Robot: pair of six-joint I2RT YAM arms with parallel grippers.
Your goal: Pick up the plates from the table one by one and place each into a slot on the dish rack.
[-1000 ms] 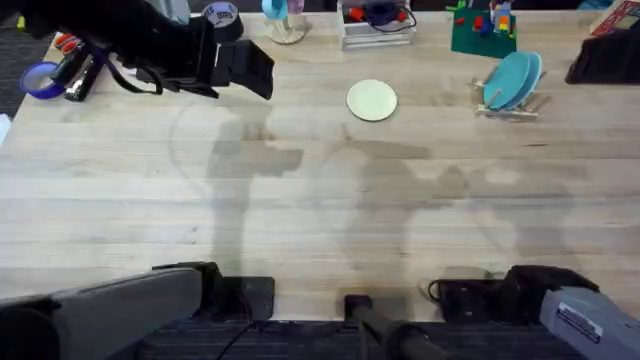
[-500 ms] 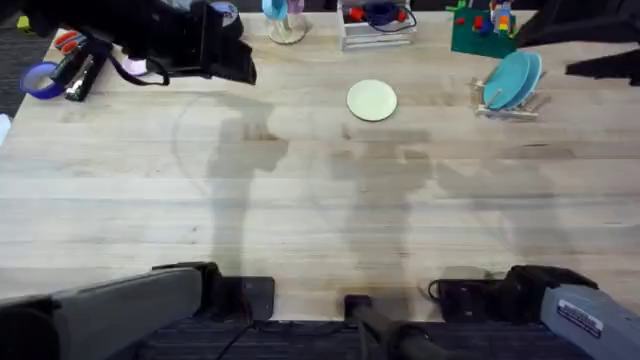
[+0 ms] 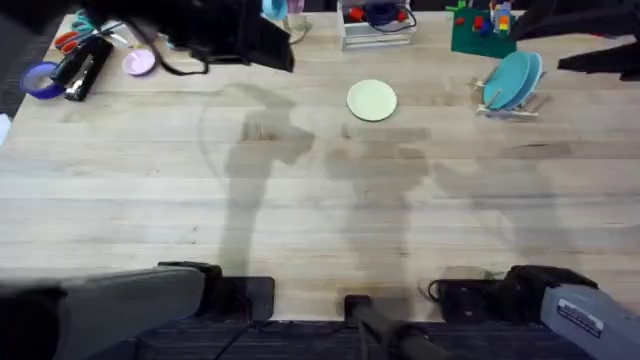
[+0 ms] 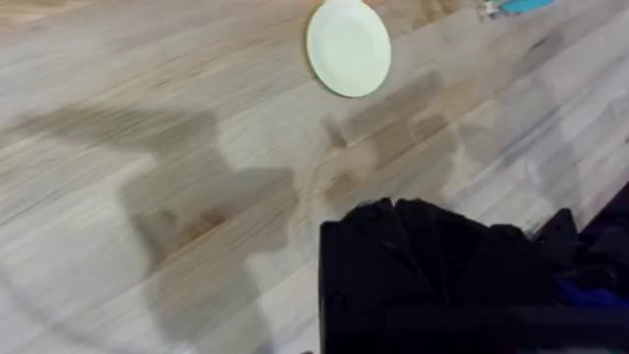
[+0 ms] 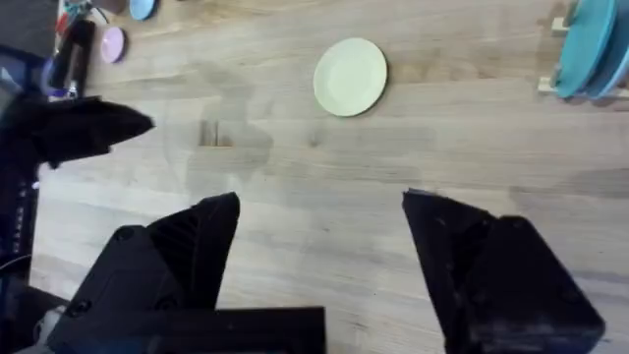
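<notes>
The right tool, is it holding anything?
No. The right tool is open and empty, above the bare wooden table; the pale yellow round plastic plate lies untouched.

Pale yellow plate (image 4: 349, 47) flat on the wood table (image 4: 147, 147).

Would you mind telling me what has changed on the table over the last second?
The left arm's pincer, raised along the table's far edge, swung left and then back right, uncovering a small pink disc. The right arm's pincer lifted higher at the far right. The pale yellow plate stayed flat on the table, and the blue plate stayed in the dish rack.
</notes>
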